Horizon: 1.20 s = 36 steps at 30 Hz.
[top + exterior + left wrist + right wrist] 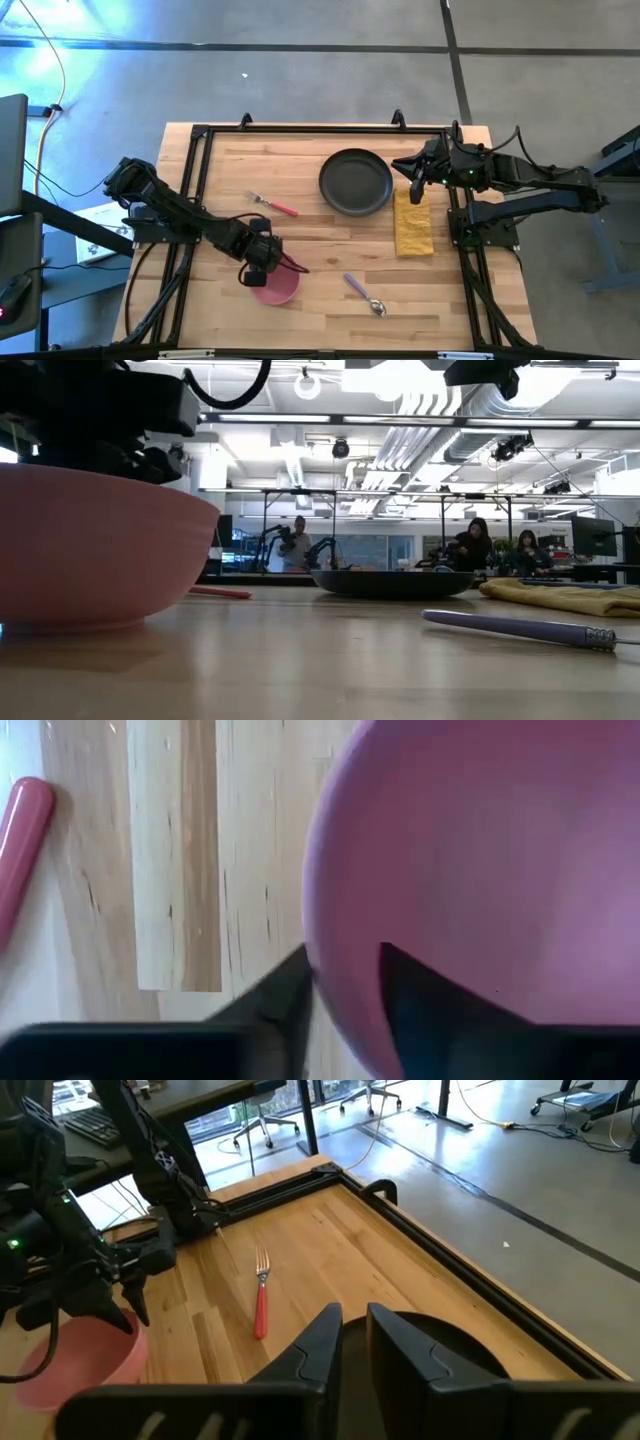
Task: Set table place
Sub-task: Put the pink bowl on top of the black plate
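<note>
The pink bowl (280, 288) stands on its base on the light-wood table (320, 255) near the front, left of centre. My left gripper (262, 265) is shut on its rim. The dark round plate (356, 182) lies at the far middle, and the folded yellow napkin (413, 228) lies flat just right of it. My right gripper (417, 188) hovers over the napkin's far end beside the plate, its fingers (325, 1335) nearly together and holding nothing. The pink-handled fork (273, 204) lies left of the plate. The purple-handled spoon (365, 295) lies near the front. My left gripper has the bowl's rim (345, 945) on the side toward the table's far edge, with one finger (420, 995) inside the bowl and one finger (280, 995) outside. The fingers come from above, pointing down. The bowl sits upright with its base (90, 622) on the table.
A black rail frame (320, 131) edges the tabletop. The fork's handle (22, 840) lies some way beyond the bowl's far side. Bare wood lies between bowl, spoon and plate. People and other arms show in the room far behind the table.
</note>
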### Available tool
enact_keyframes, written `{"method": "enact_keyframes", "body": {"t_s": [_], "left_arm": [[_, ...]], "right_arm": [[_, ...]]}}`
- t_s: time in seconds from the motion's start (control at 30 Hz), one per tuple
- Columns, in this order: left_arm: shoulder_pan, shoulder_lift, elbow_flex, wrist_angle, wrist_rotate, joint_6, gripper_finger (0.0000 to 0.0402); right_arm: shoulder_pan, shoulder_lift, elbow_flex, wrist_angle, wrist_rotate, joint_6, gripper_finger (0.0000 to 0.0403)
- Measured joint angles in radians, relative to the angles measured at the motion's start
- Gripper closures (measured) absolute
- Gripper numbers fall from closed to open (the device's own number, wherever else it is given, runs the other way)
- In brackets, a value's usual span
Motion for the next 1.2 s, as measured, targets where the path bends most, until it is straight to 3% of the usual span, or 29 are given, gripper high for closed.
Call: {"method": "enact_keyframes", "body": {"t_s": [0.1, 0.27, 0.47, 0.7, 0.93, 1.1, 1.2], "left_arm": [[0.001, -0.001, 0.002, 0.011, 0.000, -0.016, 0.0388], [0.013, -0.002, 0.038, -0.025, -0.068, -0.020, 0.0394], [0.104, -0.002, 0.194, -0.162, -0.280, 0.092, 0.0399], [0.249, -0.002, 0.450, -0.188, -0.599, 0.399, 0.0399], [0.413, -0.002, 0.628, -0.167, -0.696, 0.656, 0.0400], [0.502, -0.002, 0.671, -0.156, -0.706, 0.702, 0.0401], [0.538, -0.002, 0.670, -0.157, -0.702, 0.709, 0.0401]], "right_arm": [[0.000, 0.000, 0.000, 0.000, 0.000, -0.001, 0.0361], [0.000, 0.000, 0.000, 0.000, 0.000, -0.001, 0.0367], [0.001, 0.002, 0.000, 0.001, 0.000, -0.001, 0.0396], [0.010, 0.016, 0.000, 0.053, 0.006, -0.031, 0.0402], [0.120, 0.150, 0.020, 0.222, 0.222, -0.175, 0.0403], [0.178, 0.336, 0.156, 0.201, 0.455, -0.241, 0.0403], [0.190, 0.463, 0.279, 0.168, 0.527, -0.320, 0.0403]]}}
